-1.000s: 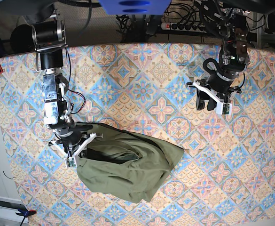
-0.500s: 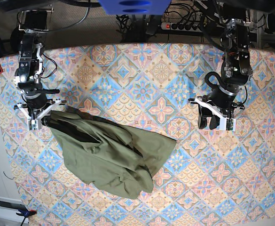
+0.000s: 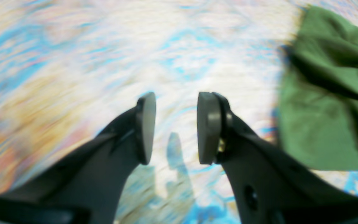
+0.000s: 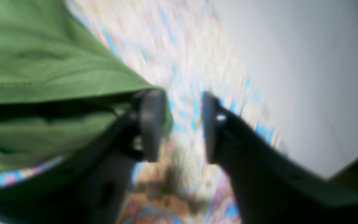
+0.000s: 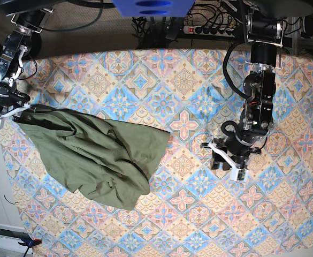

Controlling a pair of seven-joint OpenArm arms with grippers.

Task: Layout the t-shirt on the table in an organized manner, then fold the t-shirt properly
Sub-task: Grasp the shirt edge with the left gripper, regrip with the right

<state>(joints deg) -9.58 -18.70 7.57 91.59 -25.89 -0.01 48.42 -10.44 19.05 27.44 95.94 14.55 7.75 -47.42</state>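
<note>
The right gripper (image 4: 183, 130) has carried one end of the t-shirt (image 5: 92, 155) out to the left edge of the surface (image 5: 188, 80) in the base view; its fingers (image 4: 151, 127) have just parted, with bare pattern showing between them and green cloth lying against the outside of one; the hold looks released. The left gripper (image 3: 176, 127), fingers spread and empty, has come down toward the shirt's near hem; the shirt remains bunched, so laying out is judged unfinished.
</note>
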